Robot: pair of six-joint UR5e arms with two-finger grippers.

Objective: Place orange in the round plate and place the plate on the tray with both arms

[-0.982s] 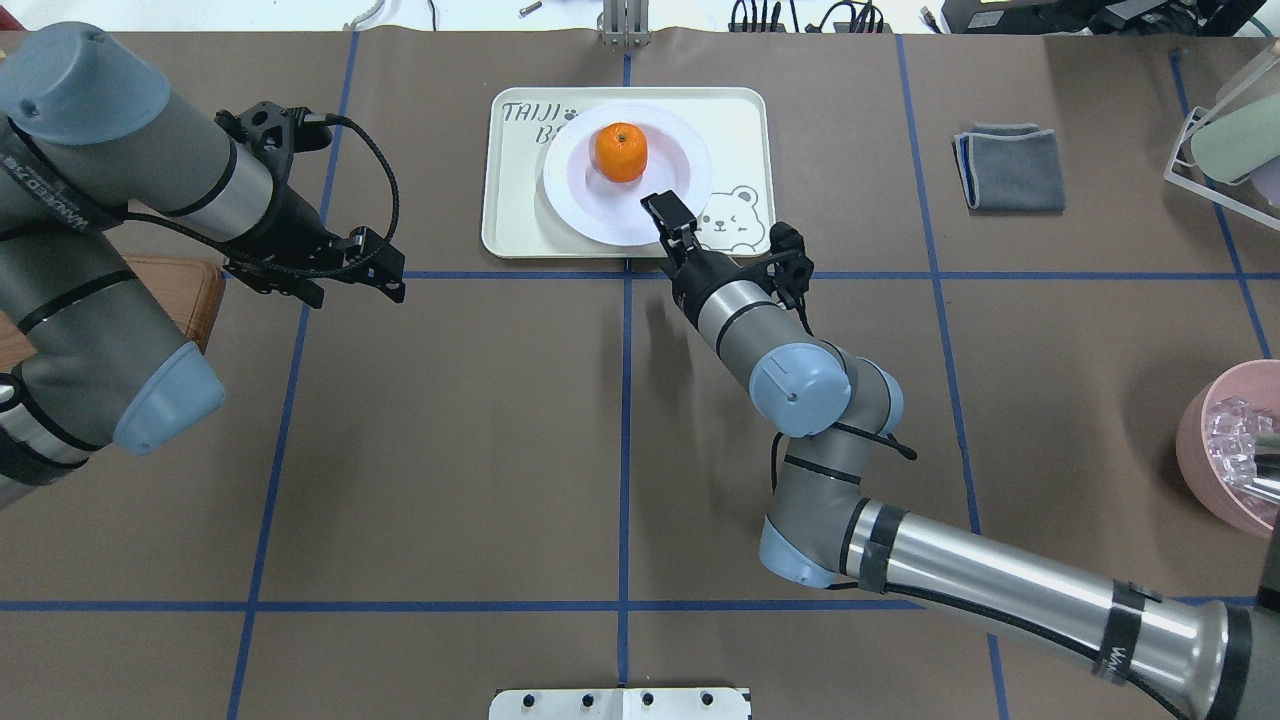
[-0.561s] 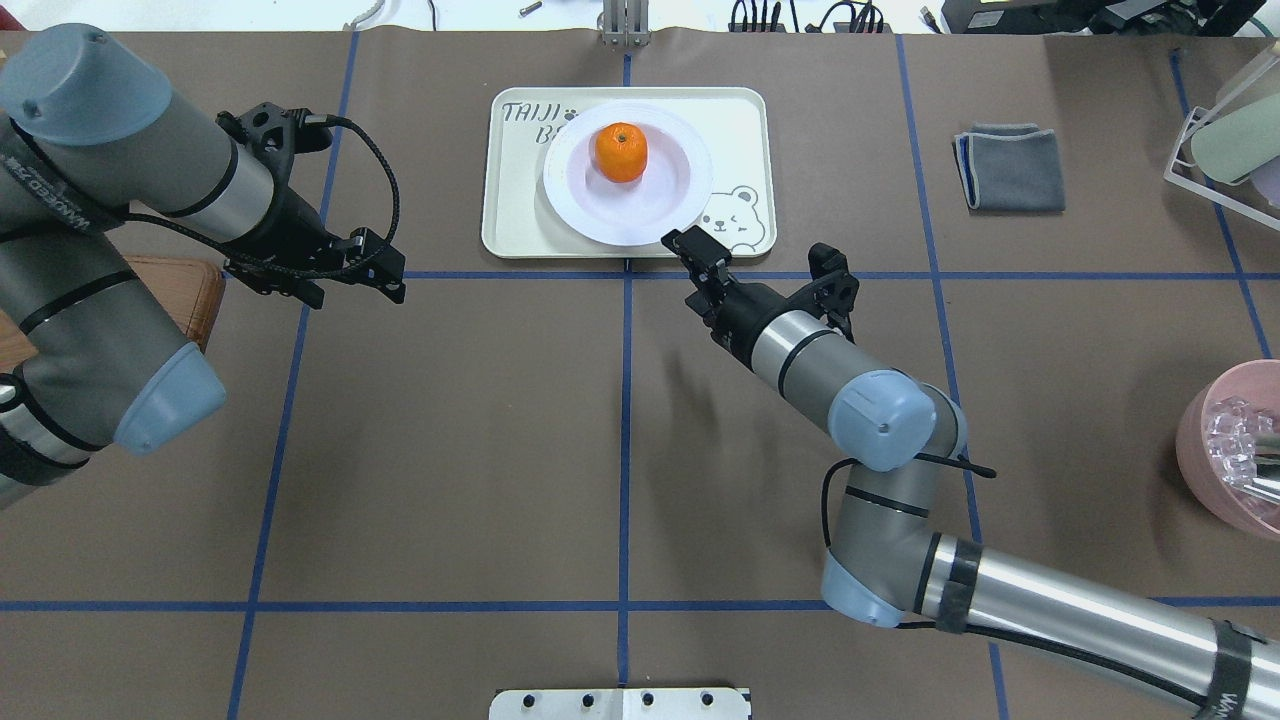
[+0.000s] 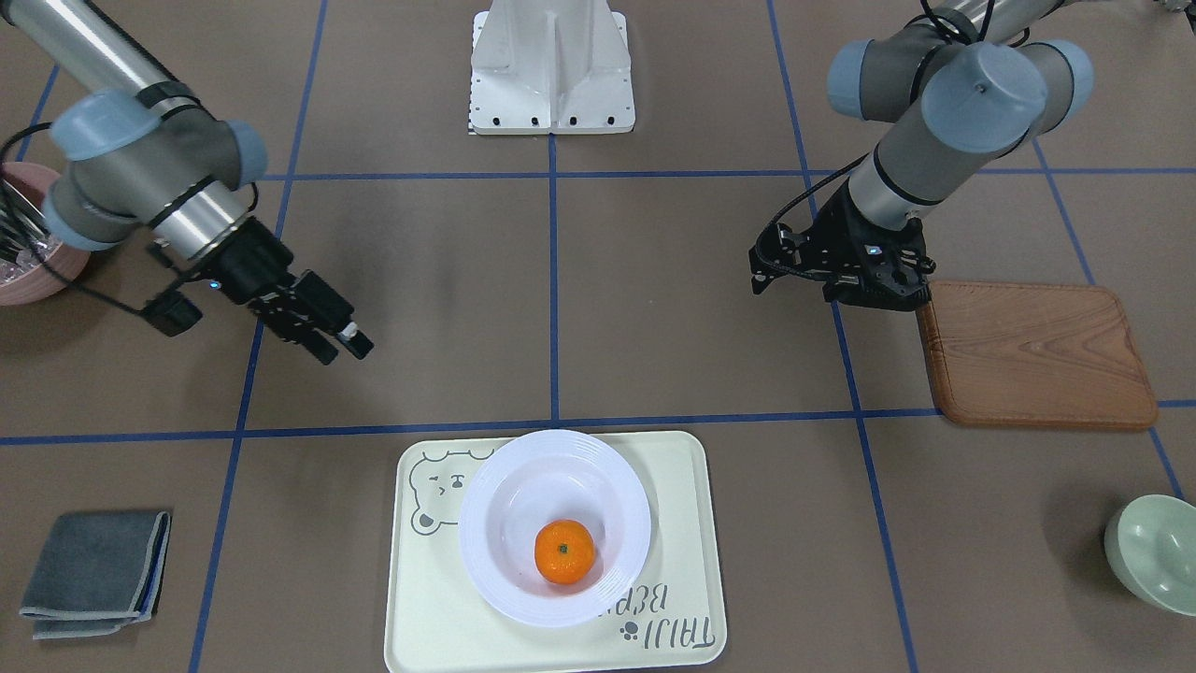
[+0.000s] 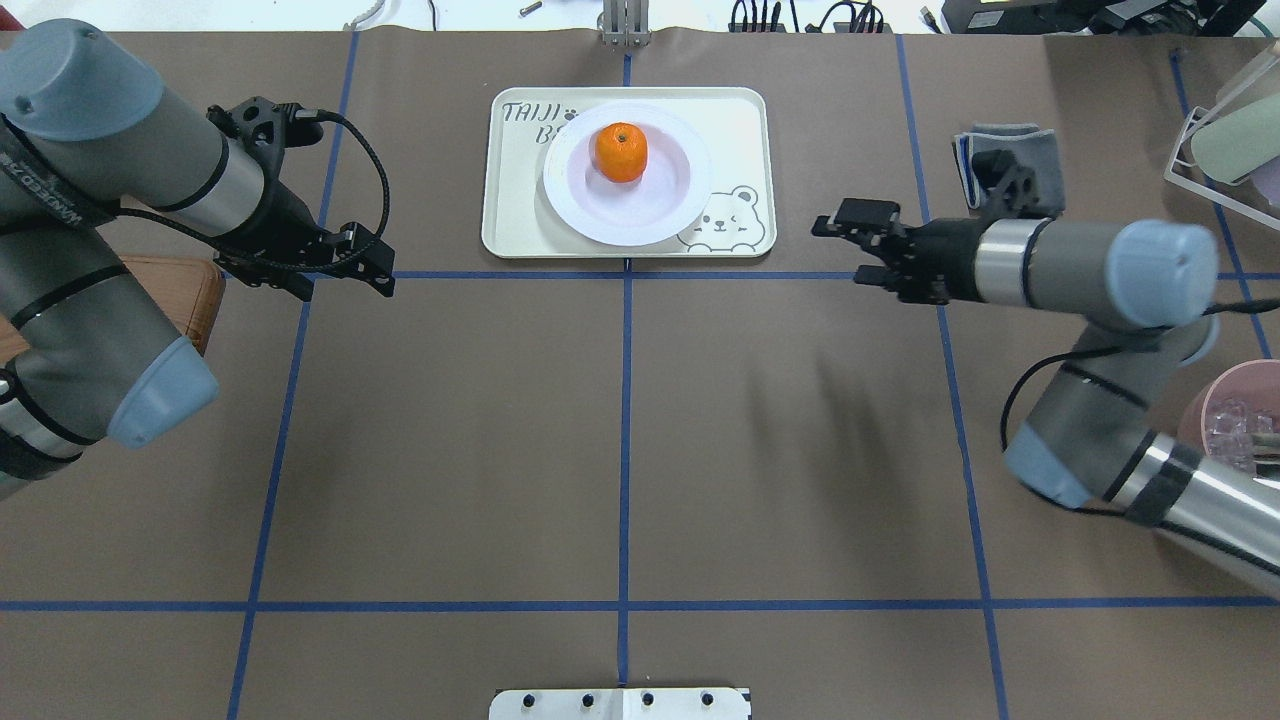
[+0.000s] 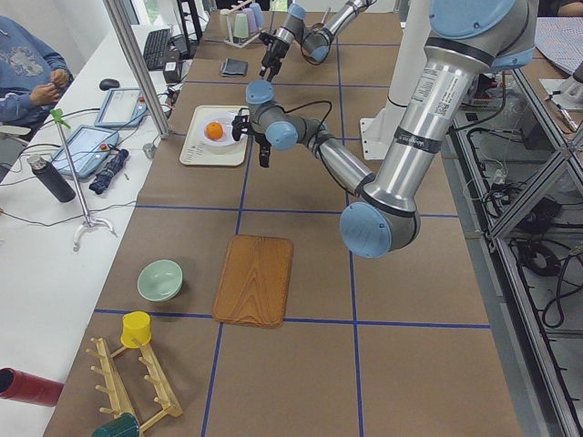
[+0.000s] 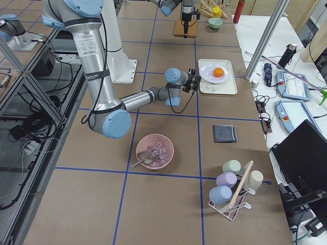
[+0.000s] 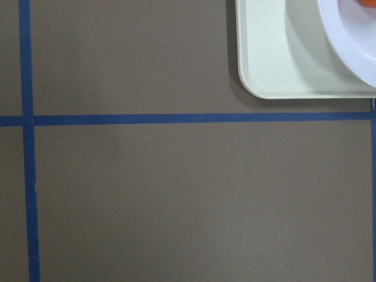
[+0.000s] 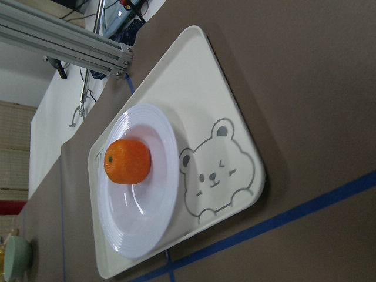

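The orange [image 3: 564,551] [image 4: 621,152] [image 8: 127,160] lies in the round white plate [image 3: 551,481] [image 4: 640,212]. That plate rests on the cream tray [image 3: 425,598] [image 4: 512,222] [image 8: 200,76] at the table's far middle. My right gripper [image 4: 836,254] [image 3: 344,348] hangs open and empty well to the right of the tray, touching nothing. On the other side, the left gripper [image 4: 385,270] [image 3: 759,269] is open and empty, a good way left of the tray. The left wrist view catches only a tray corner [image 7: 276,64] and a slice of the plate's rim [image 7: 352,50].
A brown wooden board [image 3: 1032,355] lies under the left arm's side. A folded grey cloth [image 4: 1010,165] sits just behind the right wrist. A pink bowl [image 4: 1230,440], a cup rack [image 4: 1225,130] and a pale green bowl [image 3: 1154,551] stand at the table's ends.
My right gripper has drawn back from the plate's near rim and swung far to the right, past the tray's edge. Plate, orange and tray stayed put; the left arm barely shifted.
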